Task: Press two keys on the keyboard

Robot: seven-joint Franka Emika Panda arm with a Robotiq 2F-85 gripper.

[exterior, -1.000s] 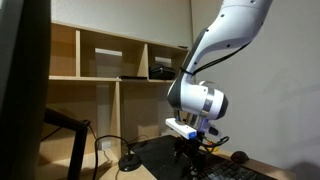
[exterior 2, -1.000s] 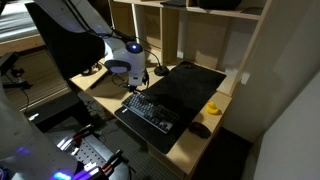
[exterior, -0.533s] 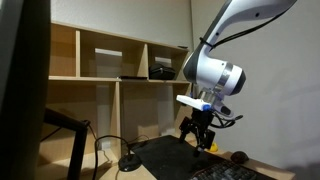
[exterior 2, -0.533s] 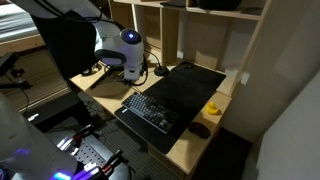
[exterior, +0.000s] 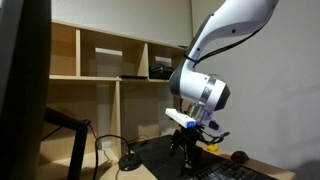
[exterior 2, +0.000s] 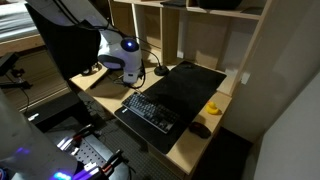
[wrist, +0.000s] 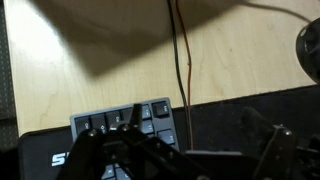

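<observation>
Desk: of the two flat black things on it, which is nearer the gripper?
The keyboard, the one with rows of keys; the gripper is above its end. The smooth desk mat lies under it.

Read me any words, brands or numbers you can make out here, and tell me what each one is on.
White print, maybe starting "S", left of the keyboard keys in the wrist view: cut off and blurred.
Legends on the keys: too blurred to read.
No other text shows in any view.

The arm is glossy white, with bulbous rounded joint housings above the jaws. The gripper is black, built of thin dark linkages.
</observation>
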